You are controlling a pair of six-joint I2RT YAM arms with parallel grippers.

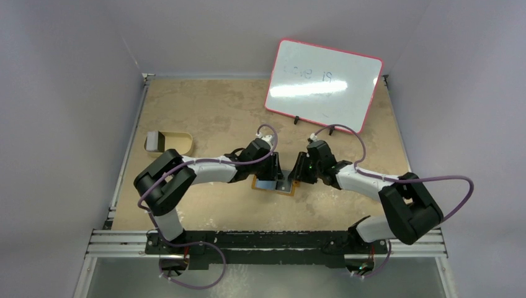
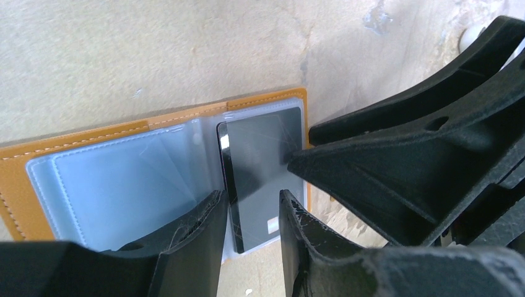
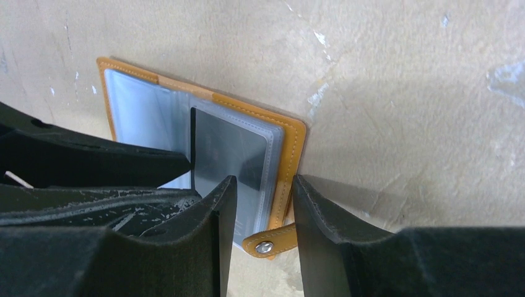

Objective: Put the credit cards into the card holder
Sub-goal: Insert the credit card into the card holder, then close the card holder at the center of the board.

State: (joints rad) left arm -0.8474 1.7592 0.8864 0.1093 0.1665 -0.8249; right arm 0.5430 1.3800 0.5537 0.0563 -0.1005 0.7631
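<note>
The orange-brown card holder lies open on the table, its clear plastic sleeves up; it also shows in the top view and the right wrist view. One credit card, dark grey and glossy here, sits in the right-hand sleeve. My left gripper is open, its fingers either side of the card's near end. My right gripper is open and straddles the holder's outer edge and snap tab. In each wrist view the other gripper's fingertip touches the card. No other card is in view.
A beige shallow tray with a grey block stands at the left of the table. A red-framed whiteboard leans at the back. Both grippers crowd together over the holder.
</note>
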